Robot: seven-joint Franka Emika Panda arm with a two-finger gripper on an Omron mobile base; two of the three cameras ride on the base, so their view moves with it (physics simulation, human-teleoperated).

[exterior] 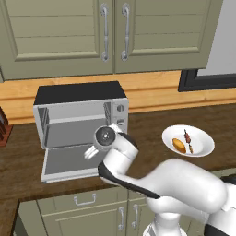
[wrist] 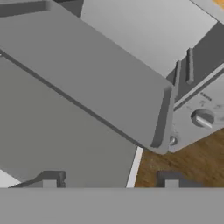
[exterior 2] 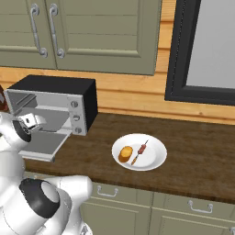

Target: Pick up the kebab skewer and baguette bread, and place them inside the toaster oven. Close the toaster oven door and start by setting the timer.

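The toaster oven [exterior: 80, 94] [exterior 2: 59, 87] stands on the wooden counter, its grey inside showing. The toaster oven door [exterior: 64, 163] [exterior 2: 41, 144] [wrist: 57, 144] is folded down flat. To its right, on a white plate [exterior: 203, 138] [exterior 2: 156, 158], lie the orange-tan baguette bread [exterior: 179, 145] [exterior 2: 125, 153] and the thin kebab skewer [exterior: 188, 140] [exterior 2: 140, 152] side by side. My gripper [exterior: 91, 153] [exterior 2: 34, 120] [wrist: 109, 181] hovers over the lowered door near its right end, open, with nothing between the fingers. A knob [wrist: 203, 119] of the oven shows in the hand view.
Upper cabinets [exterior: 106, 32] with metal handles hang above the oven. A dark-framed window [exterior 2: 206, 50] is at the right. A brown object [exterior: 3, 126] stands at the counter's far left. Bare wooden counter [exterior 2: 197, 151] extends right of the plate.
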